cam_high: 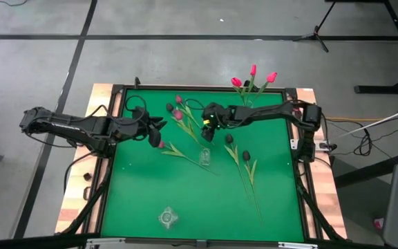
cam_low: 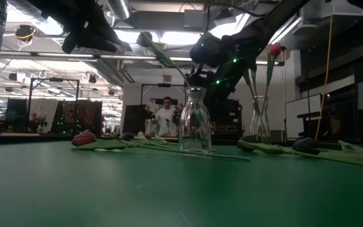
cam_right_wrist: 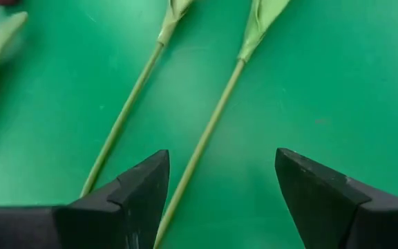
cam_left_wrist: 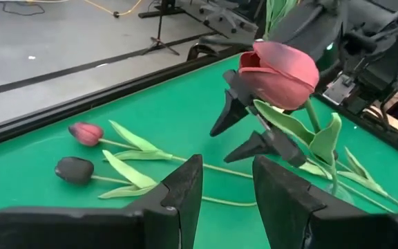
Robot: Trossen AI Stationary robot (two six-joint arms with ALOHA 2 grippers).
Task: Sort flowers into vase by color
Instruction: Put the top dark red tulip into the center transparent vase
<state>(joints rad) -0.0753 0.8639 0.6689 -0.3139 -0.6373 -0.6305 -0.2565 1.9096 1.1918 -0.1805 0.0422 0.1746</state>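
Note:
A mauve-pink tulip (cam_left_wrist: 282,69) stands in the clear glass vase (cam_low: 195,123) at mid-table, leaning on the vase mouth; its head (cam_low: 145,39) tilts toward the left arm. My right gripper (cam_left_wrist: 244,131) is open just beside its stem, above the vase (cam_high: 204,158), touching nothing. In its own view the right gripper (cam_right_wrist: 220,200) looks down on two stems (cam_right_wrist: 209,131) lying on the table. My left gripper (cam_left_wrist: 226,200) is open and hovers left of the vase (cam_high: 154,129). Mauve (cam_left_wrist: 85,133) and near-black (cam_left_wrist: 74,169) tulips lie on the table.
A second vase with pink-red tulips (cam_high: 254,81) stands at the far edge. Two near-black tulips (cam_high: 229,138) lie right of the centre vase, another tulip (cam_high: 159,144) left of it. A small glass object (cam_high: 168,218) sits near the front edge. A person (cam_low: 166,116) is beyond the table.

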